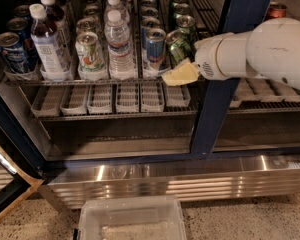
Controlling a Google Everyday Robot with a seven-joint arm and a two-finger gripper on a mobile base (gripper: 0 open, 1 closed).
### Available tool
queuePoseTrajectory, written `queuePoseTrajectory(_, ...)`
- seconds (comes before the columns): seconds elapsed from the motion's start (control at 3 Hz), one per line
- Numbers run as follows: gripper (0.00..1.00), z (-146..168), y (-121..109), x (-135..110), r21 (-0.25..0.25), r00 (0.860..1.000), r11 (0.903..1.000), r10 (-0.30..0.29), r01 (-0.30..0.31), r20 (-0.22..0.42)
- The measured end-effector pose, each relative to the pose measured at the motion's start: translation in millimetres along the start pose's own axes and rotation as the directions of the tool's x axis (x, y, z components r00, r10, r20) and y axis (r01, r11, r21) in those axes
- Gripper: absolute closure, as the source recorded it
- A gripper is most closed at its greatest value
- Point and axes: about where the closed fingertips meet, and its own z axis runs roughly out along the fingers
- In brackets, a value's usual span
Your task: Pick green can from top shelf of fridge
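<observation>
The front green can (178, 44) leans to the left at the front of the rightmost lane of the top shelf (95, 81) in the fridge (221, 99). My gripper (178, 68) reaches in from the right on a white arm and is open at this can. One pale yellow finger (180, 74) shows across the can's lower part and hides its base. More green cans (185, 24) stand behind it in the same lane.
To the left stand a blue-and-silver can (155, 45), a water bottle (120, 44), a white can with green and red marks (90, 51) and other drinks. Below is a rack of small clear trays (115, 96), the ribbed steel base panel (190, 179) and a clear bin (132, 221) on the floor.
</observation>
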Motion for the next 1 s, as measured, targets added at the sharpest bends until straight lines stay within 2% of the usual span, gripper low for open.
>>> queuePoseTrajectory(0.33, 0.0, 0.0, 0.0, 0.0, 0.0, 1.0, 1.0, 0.0, 0.0, 0.0)
queuePoseTrajectory(0.67, 0.0, 0.0, 0.0, 0.0, 0.0, 1.0, 1.0, 0.0, 0.0, 0.0)
queuePoseTrajectory(1.0, 0.1, 8.4, -2.4, 2.2, -0.01, 1.0, 0.9999, 0.011, -0.011, -0.007)
